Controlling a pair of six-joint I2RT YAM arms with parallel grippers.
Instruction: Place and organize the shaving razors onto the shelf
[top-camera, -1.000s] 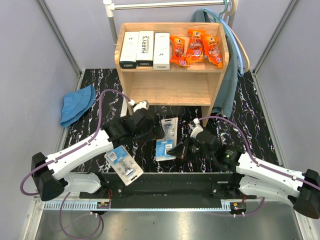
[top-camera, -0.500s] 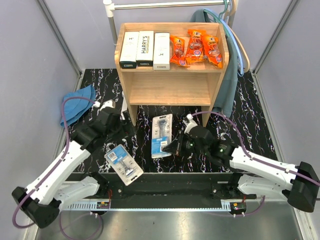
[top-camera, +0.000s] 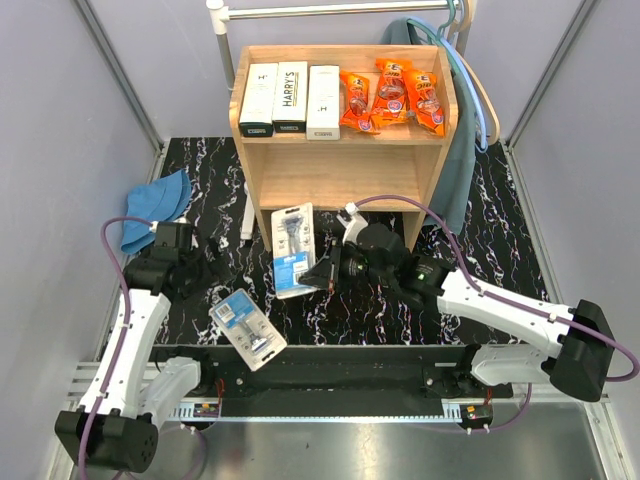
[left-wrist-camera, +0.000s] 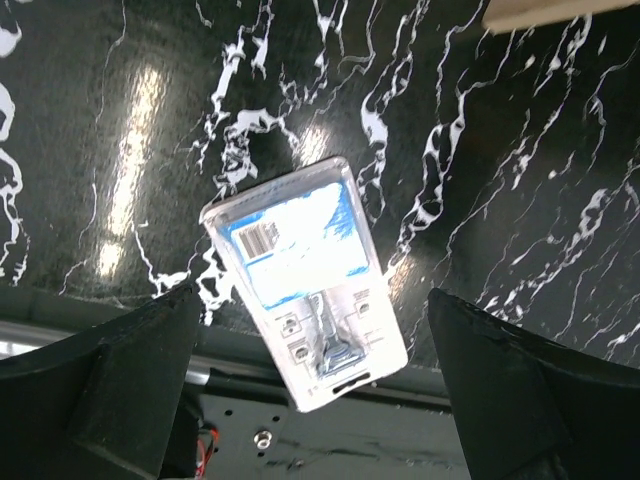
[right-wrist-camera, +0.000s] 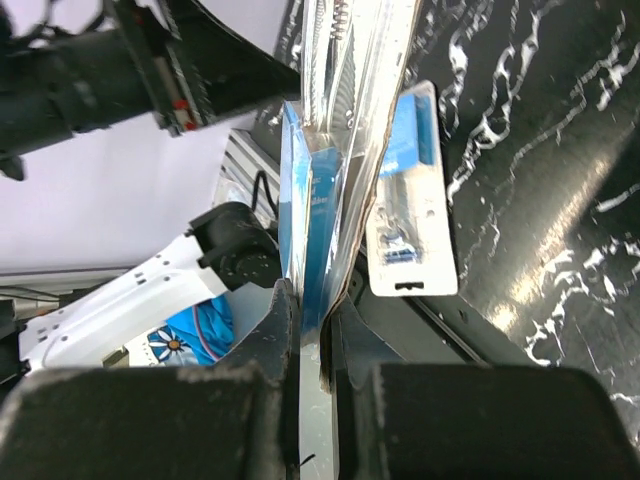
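At the near edge of the black, white-veined marble tabletop (top-camera: 500, 230), a flat blue-backed clear plastic blister card (top-camera: 247, 331) is lying face up. Its razor end is jutting past the edge toward the arm bases. The left gripper (left-wrist-camera: 312, 300) is hovering above this card, and its jaws are standing wide apart, one on either side of the card in the left wrist view, touching nothing.

A little farther in, near the middle of the tabletop, the right gripper (top-camera: 325, 272) is reaching leftward. Its jaws are pinching narrowly on the edge of a second blue-backed blister card (top-camera: 291, 250). This card is showing its razor to the top camera and is appearing edge-on in the right wrist view. Its far end is sitting just in front of the left side panel of the light natural-wood two-tier shelf (top-camera: 340, 180).

On the left, a blue cloth hat (top-camera: 155, 208) is lying on the tabletop, well apart from both cards.

On the shelf's upper tier, three long white boxes, the left two with black ends (top-camera: 290, 96), are lying side by side on the left. Three orange pouches (top-camera: 391, 92) are lying just beside them on the right.

Behind the shelf, a metal clothes rail (top-camera: 330, 10) is carrying a grey-teal garment (top-camera: 462, 150), which is hanging down past the shelf's right side.
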